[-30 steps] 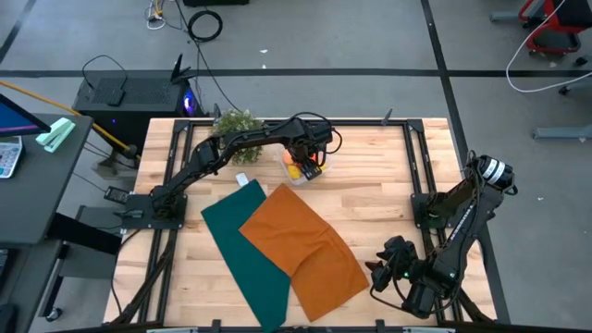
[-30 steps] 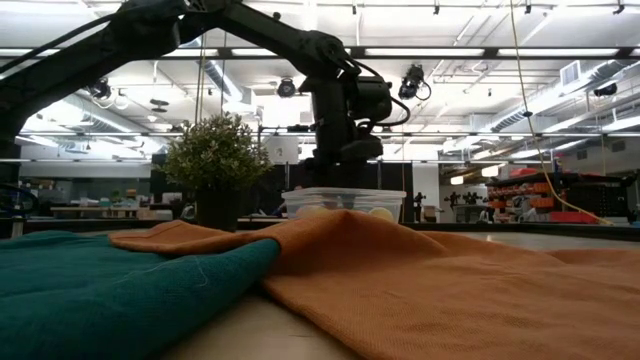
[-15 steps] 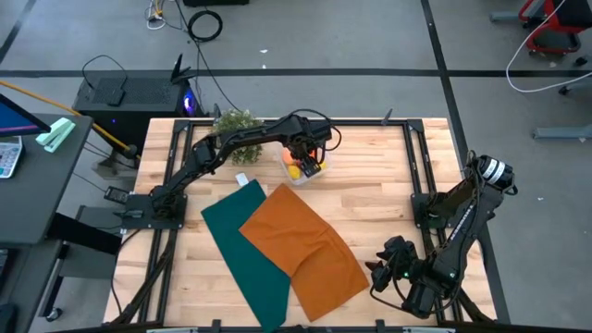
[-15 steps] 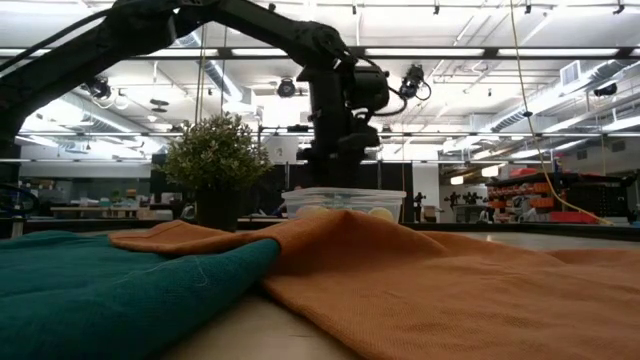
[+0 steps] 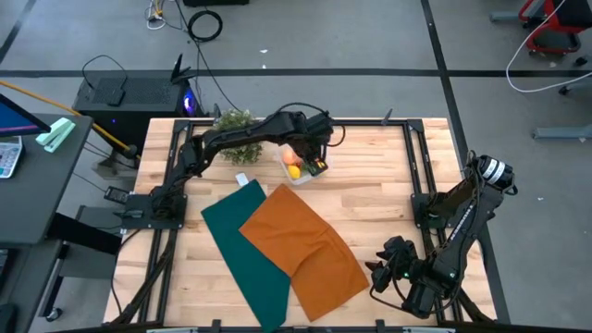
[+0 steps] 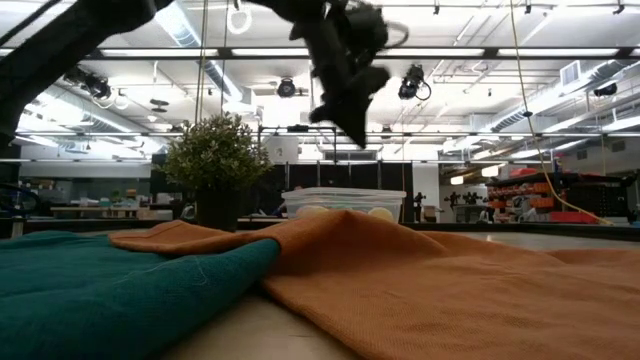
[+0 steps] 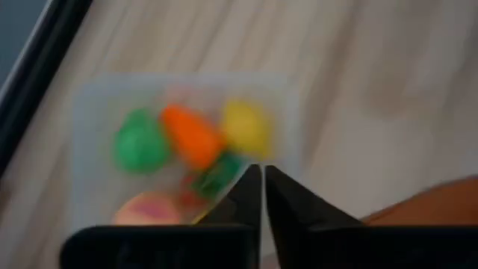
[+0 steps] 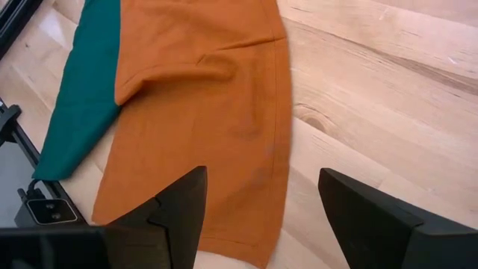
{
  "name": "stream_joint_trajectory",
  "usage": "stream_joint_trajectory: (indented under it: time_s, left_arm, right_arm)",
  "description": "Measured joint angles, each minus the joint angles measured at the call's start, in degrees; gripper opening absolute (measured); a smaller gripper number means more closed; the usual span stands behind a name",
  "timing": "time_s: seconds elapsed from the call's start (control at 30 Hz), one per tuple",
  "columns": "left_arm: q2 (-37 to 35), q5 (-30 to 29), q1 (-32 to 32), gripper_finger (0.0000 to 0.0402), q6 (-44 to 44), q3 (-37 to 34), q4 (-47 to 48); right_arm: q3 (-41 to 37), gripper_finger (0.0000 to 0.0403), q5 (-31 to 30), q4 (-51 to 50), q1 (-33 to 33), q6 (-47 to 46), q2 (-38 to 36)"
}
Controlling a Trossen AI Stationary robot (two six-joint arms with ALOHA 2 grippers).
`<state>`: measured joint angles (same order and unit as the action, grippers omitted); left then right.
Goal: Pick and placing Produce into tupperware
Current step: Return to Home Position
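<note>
Left gripper (image 7: 262, 187) has lifted off since half a second ago: it was down just over the tupperware (image 6: 340, 197), now it's up well above the rim and tilted, arm rising mostly straight up.

Step, as I read it: loading looks done, this is the lift away from the box. I see no loose produce out on the table (image 5: 388, 194), though anything under the cloths would be hidden.

Left to right:
- Potted plant (image 6: 215, 160) at the back, just left of the box. The rising arm passes over it, so the next move needs to keep height until clear of it.
- Box at the back middle. Produce (image 7: 193, 138) inside: green, orange, yellow, a peach one, something red under the fingers.
- Left gripper: fingers pinched together, nothing between them, touching nothing.
- Green cloth (image 5: 242, 254) and orange cloth (image 5: 305, 245) in front, overlapping, not in the arm's way.
- Right gripper (image 8: 261, 175) parked front right, fingers spread wide, empty, looking out over the orange cloth.
</note>
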<state>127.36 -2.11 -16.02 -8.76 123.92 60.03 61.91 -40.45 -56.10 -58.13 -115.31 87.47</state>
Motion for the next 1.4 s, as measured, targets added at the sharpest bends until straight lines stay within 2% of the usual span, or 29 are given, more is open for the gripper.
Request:
stream_joint_trajectory:
  time_s: [0.03, 0.2, 0.33, 0.5, 0.6, 0.73, 0.87, 0.9, 1.07, 1.23, 1.33, 1.4]
  left_arm:
    - [-0.3, 0.8, 0.8, 0.0015, -1.0, 0.0, -2.1]
    - [-1.9, 5.1, 5.6, 0.0006, -4.5, 0.0, -16.1]
    - [-4.2, 5.3, 9.6, 0.0005, -5.1, 0.0, -25.3]
    - [-9.0, 4.9, 14.4, 0.0004, -2.7, 0.0, -32.7]
    - [-12.1, 6.0, 17.7, 0.0003, -0.4, 0.0, -39.5]
    - [-15.0, 14.2, 21.3, 0.0002, 3.1, 0.0, -47.5]
    - [-17.7, 14.8, 23.9, 0.0002, 3.2, 0.0, -50.8]
    - [-18.1, 14.8, 24.5, 0.0002, 3.3, 0.0, -50.9]
    - [-18.5, 17.5, 28.3, 0.0001, 4.4, 0.0, -56.8]
    - [-18.7, 17.8, 32.7, 0.0001, 9.4, -0.4, -61.1]
    - [-18.7, 16.2, 34.4, 0.0001, 9.8, -4.4, -67.6]
    - [-18.7, 15.9, 34.9, 0.0001, 8.6, -9.0, -75.7]
  right_arm:
    - [0.0, 0.0224, 0.0, 0.0, 0.0, 0.0, 0.0]
    - [0.0, 0.0224, 0.0, -0.2, -0.5, 0.0, 0.0]
    - [0.0, 0.0220, -0.2, -0.5, -1.9, -0.3, 0.0]
    - [0.0, 0.0191, -2.6, -0.7, -4.3, -0.6, 0.0]
    - [0.0, 0.0160, -4.6, -0.7, -5.1, -0.6, 0.0]
    - [0.0, 0.0096, -7.4, -1.1, -5.6, 0.2, -0.2]
    - [0.0, 0.0019, -9.3, -1.4, -5.4, 4.2, -2.3]
    - [0.0, 0.0010, -10.3, -1.5, -5.3, 5.6, -3.0]
    - [0.0, 0.0005, -16.6, -3.0, -3.3, 10.9, -8.1]
    - [0.0, 0.0001, -23.1, -6.0, -2.3, 15.2, -14.1]
    - [0.0, 0.0001, -26.0, -9.3, -2.3, 15.5, -17.7]
    - [0.0, 0.0000, -26.8, -11.0, -2.3, 15.6, -19.9]
